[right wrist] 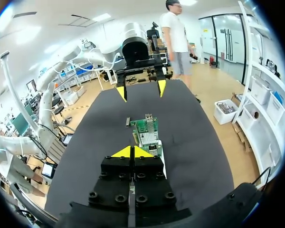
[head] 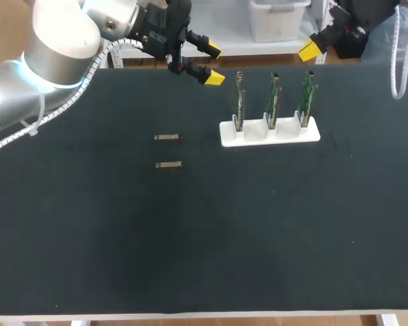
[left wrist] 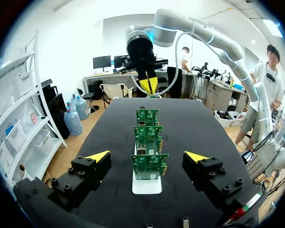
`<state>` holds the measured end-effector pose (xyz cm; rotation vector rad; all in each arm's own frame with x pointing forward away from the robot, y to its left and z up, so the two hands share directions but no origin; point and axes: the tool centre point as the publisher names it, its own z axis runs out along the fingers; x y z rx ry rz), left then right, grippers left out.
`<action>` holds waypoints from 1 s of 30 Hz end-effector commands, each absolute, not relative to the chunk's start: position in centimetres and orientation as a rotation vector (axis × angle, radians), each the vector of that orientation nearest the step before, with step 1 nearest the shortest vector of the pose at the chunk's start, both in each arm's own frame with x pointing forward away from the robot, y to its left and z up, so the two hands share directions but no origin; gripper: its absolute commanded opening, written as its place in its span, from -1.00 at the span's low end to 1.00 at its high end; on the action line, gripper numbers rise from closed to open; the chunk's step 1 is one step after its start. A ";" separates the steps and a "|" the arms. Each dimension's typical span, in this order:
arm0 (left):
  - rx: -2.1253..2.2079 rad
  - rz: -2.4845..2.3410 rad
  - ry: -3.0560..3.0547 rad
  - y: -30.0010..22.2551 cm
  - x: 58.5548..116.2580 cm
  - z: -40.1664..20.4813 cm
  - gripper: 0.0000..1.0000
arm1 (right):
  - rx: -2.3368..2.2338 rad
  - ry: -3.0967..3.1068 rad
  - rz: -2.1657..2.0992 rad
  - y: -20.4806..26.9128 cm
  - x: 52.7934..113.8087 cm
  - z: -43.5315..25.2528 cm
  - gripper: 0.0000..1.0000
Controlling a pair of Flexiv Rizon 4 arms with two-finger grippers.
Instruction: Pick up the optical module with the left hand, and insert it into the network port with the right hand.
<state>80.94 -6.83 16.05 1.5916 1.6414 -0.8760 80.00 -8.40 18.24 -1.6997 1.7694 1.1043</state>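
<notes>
— Where are the modules?
— Far module and near module lie on the mat, left of the boards.
— Grippers?
— My left gripper hangs spread wide, well behind them. My right gripper is clenched, empty, behind the boards.

So the wide flat table has a black, felt-looking top with a pale edge showing along the near side. Toward the far side sits a white plastic slotted holder, and three green circuit boards stand upright in it in a row. Off to the robot's left of that, well apart from it, a small silvery metal module lies flat. A second silvery module lies near it on the robot's side, parallel and not touching.
</notes>
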 end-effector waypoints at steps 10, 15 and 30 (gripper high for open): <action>1.597 -0.878 1.643 -6.9 81.2 16.1 1.00 | -1.952 1.595 1.645 -8.5 80.5 18.2 1.00; 1.597 -0.878 1.643 -6.9 81.2 16.1 1.00 | -1.952 1.595 1.645 -8.5 80.5 18.2 1.00; 1.597 -0.878 1.643 -6.9 81.2 16.1 1.00 | -1.952 1.595 1.645 -8.5 80.5 18.2 1.00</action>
